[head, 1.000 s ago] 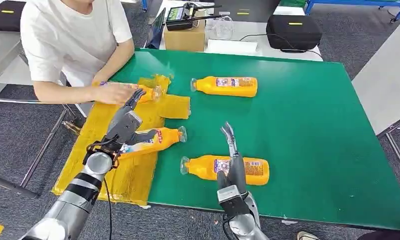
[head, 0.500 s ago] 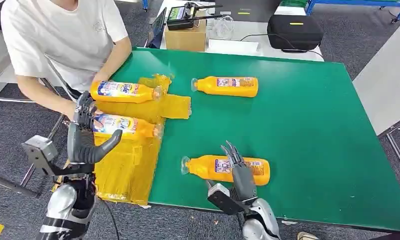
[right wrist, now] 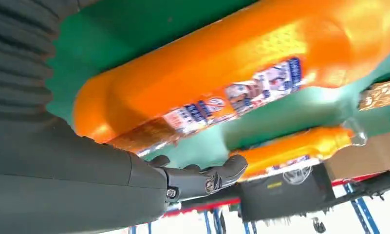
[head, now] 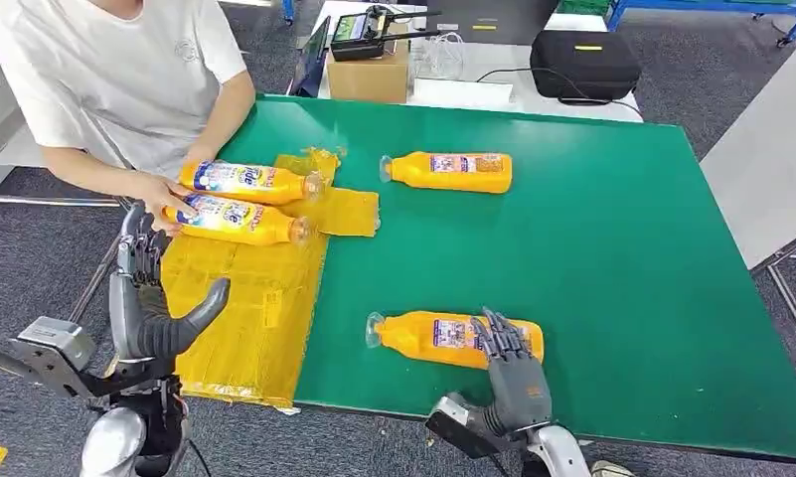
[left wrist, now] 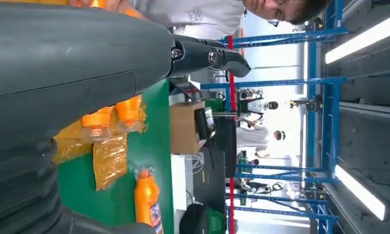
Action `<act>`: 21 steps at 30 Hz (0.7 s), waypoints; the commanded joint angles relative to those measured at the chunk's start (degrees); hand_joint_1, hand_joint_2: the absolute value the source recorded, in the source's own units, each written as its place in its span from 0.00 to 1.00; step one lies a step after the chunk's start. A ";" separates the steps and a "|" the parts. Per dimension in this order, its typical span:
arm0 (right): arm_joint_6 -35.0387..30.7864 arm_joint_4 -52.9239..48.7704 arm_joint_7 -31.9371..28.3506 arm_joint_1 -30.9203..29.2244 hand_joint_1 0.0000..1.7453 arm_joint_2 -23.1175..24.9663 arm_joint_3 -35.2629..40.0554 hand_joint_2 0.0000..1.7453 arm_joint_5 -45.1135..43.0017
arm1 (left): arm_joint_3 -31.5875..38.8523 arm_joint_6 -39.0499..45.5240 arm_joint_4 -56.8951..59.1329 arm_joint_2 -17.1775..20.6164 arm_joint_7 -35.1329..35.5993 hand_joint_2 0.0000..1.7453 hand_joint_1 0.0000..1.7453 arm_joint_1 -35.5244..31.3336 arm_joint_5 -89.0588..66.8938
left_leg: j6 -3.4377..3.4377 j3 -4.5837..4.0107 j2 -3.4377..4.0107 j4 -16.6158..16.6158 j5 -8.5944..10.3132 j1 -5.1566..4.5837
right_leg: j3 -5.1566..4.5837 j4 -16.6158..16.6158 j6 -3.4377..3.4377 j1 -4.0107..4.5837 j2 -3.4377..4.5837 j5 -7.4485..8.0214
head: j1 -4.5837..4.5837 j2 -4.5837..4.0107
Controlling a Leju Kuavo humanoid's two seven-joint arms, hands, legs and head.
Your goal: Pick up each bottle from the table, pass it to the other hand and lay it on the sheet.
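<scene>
Now, at the lower left of the frame, my left hand [head: 150,308] has drawn back off the sheet [head: 249,328], fingers apart and empty; the bottle [head: 237,219] it carried lies above with another, a person's hand [head: 160,191] on it. That one is delivered. Lower centre-right, my right hand [head: 511,363] has come down onto the near bottle [head: 443,336], fingers draped over, grip not yet confirmed.
</scene>
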 commanded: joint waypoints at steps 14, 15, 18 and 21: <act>6.89 1.03 3.52 -6.22 0.00 -3.81 -0.68 1.00 3.87 | -1.17 0.03 1.21 -2.06 0.95 1.00 0.00 -0.01 -2.57 | 0.16 0.16 0.04 -0.13 0.01 -0.01 | 0.14 -0.14 -0.22 0.04 0.07 0.04 | 0.00 0.00; 7.57 2.55 3.48 -6.82 0.00 -3.42 -0.67 1.00 3.48 | -1.46 1.71 1.71 -2.09 1.62 1.00 0.00 -0.42 -4.90 | 0.09 0.08 0.04 -0.07 0.01 0.01 | 0.07 -0.08 -0.13 0.04 0.06 0.03 | 0.00 0.00; 9.36 5.89 2.55 -7.85 0.00 -2.33 -0.71 1.00 0.74 | -2.01 2.37 2.58 -1.96 2.03 1.00 0.00 -1.26 -5.68 | 0.19 0.27 -0.03 -0.21 0.04 0.03 | 0.29 -0.24 -0.29 0.09 0.01 0.06 | 0.02 0.00; 10.31 8.71 2.40 -8.94 0.00 -1.89 -0.53 1.00 -0.91 | -2.39 2.59 2.87 -1.70 2.45 1.00 0.00 -1.49 -5.65 | 0.12 0.18 -0.05 -0.14 0.03 0.03 | 0.20 -0.15 -0.20 0.07 -0.03 0.03 | 0.02 0.00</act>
